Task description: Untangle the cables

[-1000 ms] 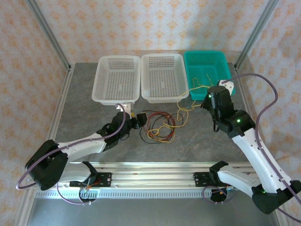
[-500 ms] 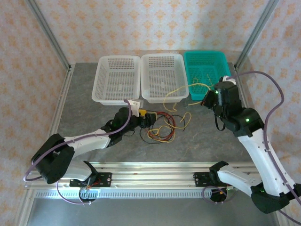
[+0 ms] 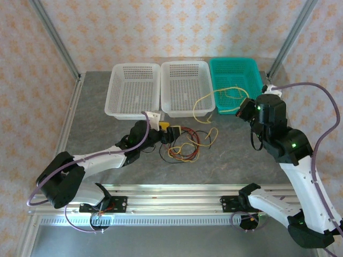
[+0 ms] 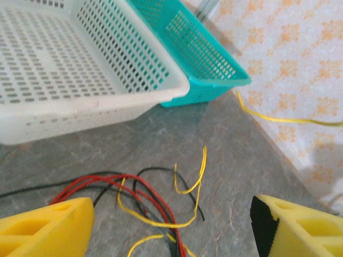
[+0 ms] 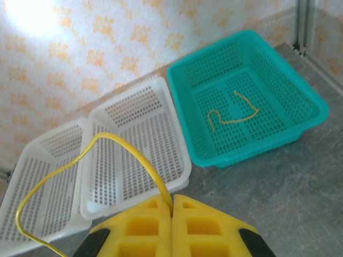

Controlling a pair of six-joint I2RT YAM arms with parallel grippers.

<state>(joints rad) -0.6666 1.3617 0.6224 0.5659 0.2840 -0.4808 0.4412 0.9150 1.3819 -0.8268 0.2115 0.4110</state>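
Grey worktop [image 3: 96, 118], red, black and yellow cables [image 3: 182, 145] tangled mid-worktop before the middle white basket [image 3: 185, 64], left gripper [image 3: 165, 133] open at the tangle's left edge, right gripper [image 5: 172, 206] clamped on a raised yellow cable [image 5: 102, 135], near the teal basket [image 3: 233, 59], far-right corner.

The left white basket [image 3: 136, 66], the middle white basket [image 3: 185, 62] and the green basket [image 3: 233, 59] stand in a row and block the far side. A yellow cable [image 5: 102, 135] hangs in the air in front of the middle and green ones. The table [image 3: 91, 123] is bare on the left and the near right.
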